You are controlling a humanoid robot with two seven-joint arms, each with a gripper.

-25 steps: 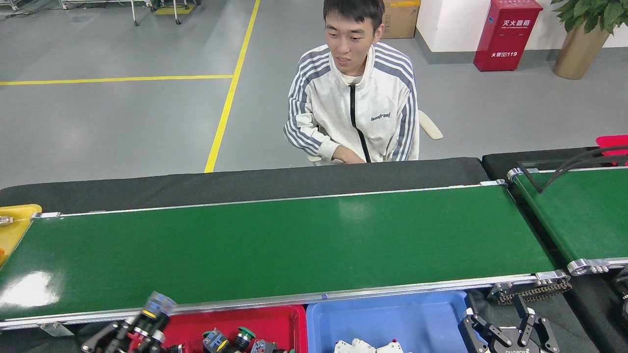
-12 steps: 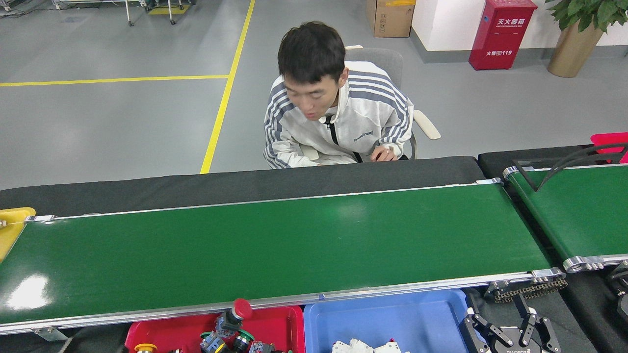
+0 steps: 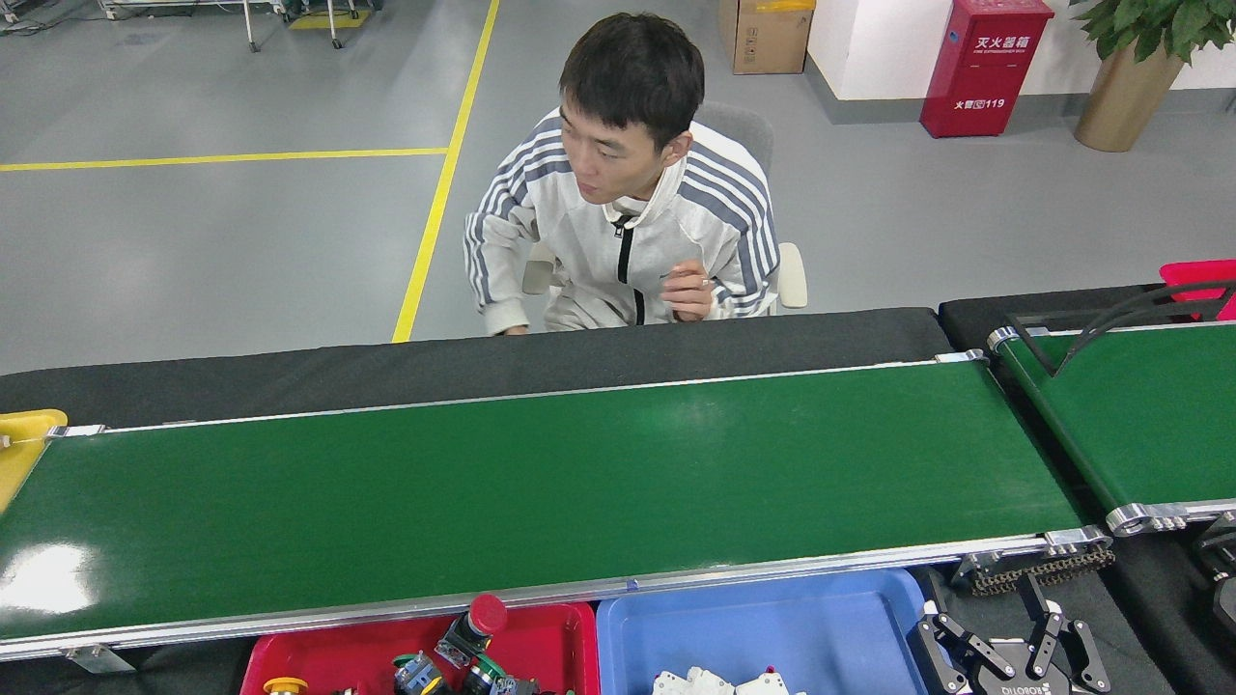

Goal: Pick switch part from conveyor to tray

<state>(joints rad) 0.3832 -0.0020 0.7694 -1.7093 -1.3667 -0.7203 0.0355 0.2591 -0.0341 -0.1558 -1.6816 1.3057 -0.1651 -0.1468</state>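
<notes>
With no switch part on the conveyor [image 3: 541,483], the empty, spread-fingered right gripper [image 3: 1009,652] should wait low beside the blue tray [image 3: 618,637].

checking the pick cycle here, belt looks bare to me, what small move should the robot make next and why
Probably hold and wait. The conveyor carries no switch part, so there is nothing to pick. The right gripper rests open beside the blue tray, and the left gripper is out of view. Switch parts already lie in the red tray. Keeping the right gripper poised near the belt's edge seems sensible until a part arrives.
</notes>
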